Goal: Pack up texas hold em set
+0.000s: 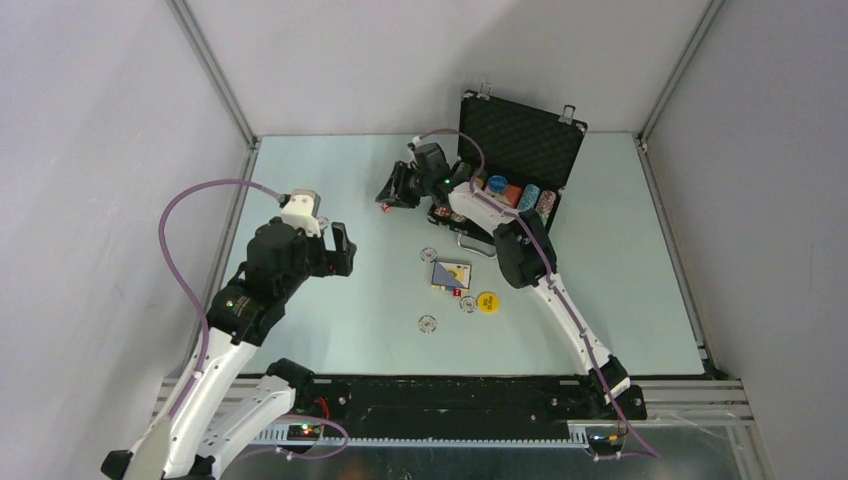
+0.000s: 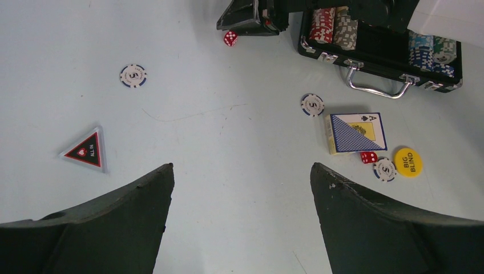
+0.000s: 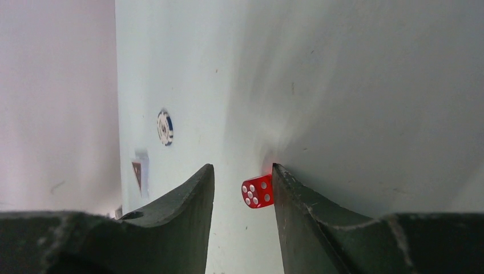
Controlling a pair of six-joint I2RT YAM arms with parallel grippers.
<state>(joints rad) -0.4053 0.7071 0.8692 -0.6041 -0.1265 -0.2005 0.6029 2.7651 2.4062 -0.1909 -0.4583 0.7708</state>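
Clearly, the right gripper (image 3: 242, 171) has its fingers part-way apart with a red die (image 3: 257, 191) standing between them. In the right wrist view the die touches the inner face of the right-hand finger (image 3: 297, 200), and a gap shows between it and the other one, so nothing is clamped yet. The die is a cube, so it has no long axis to line up with; the next move turns only on that gap. I judge that the fingers need to come together squarely, or the die may skid along the table (image 1: 620, 300).

The die and this gripper are toward the far edge, a little left of the middle. The open black briefcase (image 1: 520, 140) stands just to their right along that edge, lid up, with stacks of chips in its tray. The right arm is much the nearer one to both the die and the case.

The left gripper (image 2: 241, 166) hangs over the left half of the table with its fingers wide apart and nothing between them.

Loose pieces remain near the middle: the card deck (image 2: 357, 132), a second die (image 2: 368, 157) just beside it, the yellow disc (image 2: 407, 161), three chips, one of them (image 2: 313, 104) close to the deck, and the triangular piece (image 2: 85, 151) further left. Packing looks far from done.
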